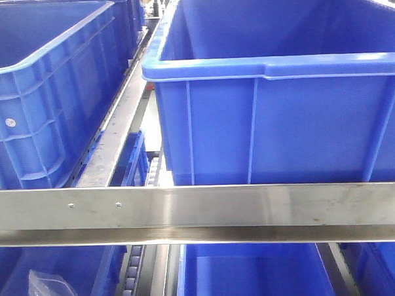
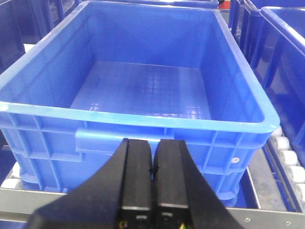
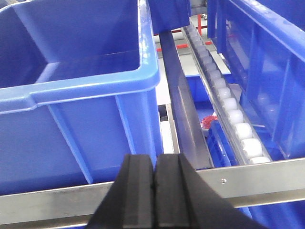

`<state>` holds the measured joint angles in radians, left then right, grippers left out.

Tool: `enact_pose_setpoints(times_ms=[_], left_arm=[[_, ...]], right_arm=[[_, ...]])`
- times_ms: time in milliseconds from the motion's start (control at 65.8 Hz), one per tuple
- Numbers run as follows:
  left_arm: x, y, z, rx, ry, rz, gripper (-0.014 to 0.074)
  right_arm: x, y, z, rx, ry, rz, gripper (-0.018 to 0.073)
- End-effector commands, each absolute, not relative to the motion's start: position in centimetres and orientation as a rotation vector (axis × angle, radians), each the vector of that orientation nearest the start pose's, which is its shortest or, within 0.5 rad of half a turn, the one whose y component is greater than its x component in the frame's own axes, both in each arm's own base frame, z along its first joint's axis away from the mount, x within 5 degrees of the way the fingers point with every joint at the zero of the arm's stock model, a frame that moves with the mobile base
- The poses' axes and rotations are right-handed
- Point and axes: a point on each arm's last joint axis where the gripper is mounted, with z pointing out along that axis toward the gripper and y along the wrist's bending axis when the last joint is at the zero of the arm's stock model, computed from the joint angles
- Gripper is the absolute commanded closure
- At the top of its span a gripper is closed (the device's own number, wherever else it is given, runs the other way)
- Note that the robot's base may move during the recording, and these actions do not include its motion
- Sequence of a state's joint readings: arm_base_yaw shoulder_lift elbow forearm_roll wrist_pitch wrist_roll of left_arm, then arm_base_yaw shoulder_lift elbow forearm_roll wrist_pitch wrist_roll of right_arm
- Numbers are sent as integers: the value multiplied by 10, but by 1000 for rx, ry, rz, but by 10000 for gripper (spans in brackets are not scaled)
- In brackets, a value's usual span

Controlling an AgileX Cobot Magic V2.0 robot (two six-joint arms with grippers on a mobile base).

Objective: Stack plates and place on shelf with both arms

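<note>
1. Rack: a metal front rail runs left to right across the near edge of the upper level in the front view. A metal divider runs from near to far between the two upper bins. Lower levels of the rack show beneath the rail.
2. Right bin: blue plastic, ribbed walls, rolled rim. It stands on the upper level just behind the rail.
3. Left bin: blue plastic, same type. It stands to the left of the divider, apart from the right bin.
4. Roller track: a row of white rollers runs near to far, to the right of the divider in the right wrist view.
5. Left gripper: black fingers pressed together, nothing between them. It sits near the front wall of a blue bin whose floor is bare.
6. Right gripper: black fingers pressed together, nothing between them. It sits above the rail, at the near right corner of a bin.
7. Plastic bag: clear, crumpled, on the lower level at near left.
8. Plates: not visible in any view.
</note>
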<state>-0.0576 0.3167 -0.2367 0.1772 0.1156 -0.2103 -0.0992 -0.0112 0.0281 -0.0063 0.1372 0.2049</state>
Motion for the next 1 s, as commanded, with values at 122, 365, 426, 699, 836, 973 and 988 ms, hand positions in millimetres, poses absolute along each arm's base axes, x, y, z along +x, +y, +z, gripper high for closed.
enact_pose_setpoints(times_ms=[122, 365, 426, 699, 836, 973, 988], left_arm=[[71, -4, 245, 7, 1566, -85, 513], [57, -3, 207, -59, 1539, -155, 513], [55, -3, 209, -35, 1500, -134, 513], [54, -3, 208, -25, 1498, -123, 513], [54, -3, 208, -25, 1498, -123, 513], [54, -3, 209, -30, 1489, -130, 513], [54, -3, 209, -29, 1489, -130, 513]], right_arm=[[55, -6, 201, 229, 1508, 73, 503], [55, -6, 201, 229, 1508, 73, 503], [55, -6, 201, 229, 1508, 73, 503], [55, -6, 201, 229, 1508, 73, 503], [55, -6, 201, 229, 1508, 73, 503], [55, -6, 201, 229, 1508, 73, 503], [55, -6, 201, 229, 1508, 73, 503]])
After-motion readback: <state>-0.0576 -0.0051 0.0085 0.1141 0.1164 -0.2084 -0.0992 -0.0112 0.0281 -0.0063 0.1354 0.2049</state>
